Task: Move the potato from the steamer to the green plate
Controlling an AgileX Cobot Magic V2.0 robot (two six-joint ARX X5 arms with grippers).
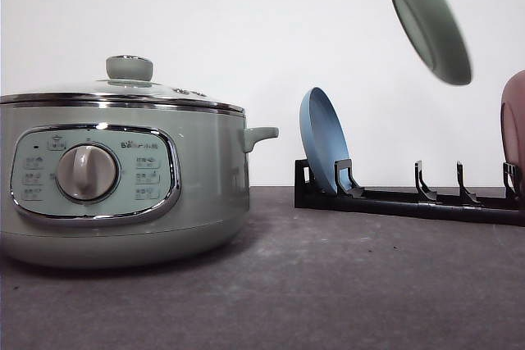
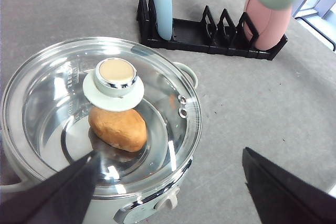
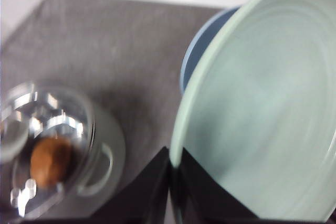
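We see the green plate [image 1: 429, 20] held tilted in the air above the black rack [image 1: 410, 200], its rim pinched between the closed fingers of the right gripper [image 3: 173, 182]. The potato [image 2: 117, 128] lies inside the steamer [image 1: 123, 178], under the glass lid [image 2: 100, 108], which is on. The left gripper [image 2: 168, 192] hangs above the pot, its fingers spread wide and holding nothing. A blue plate [image 1: 324, 141] and a pink plate [image 2: 265, 24] stand upright in the rack on the grey table [image 1: 328, 284].
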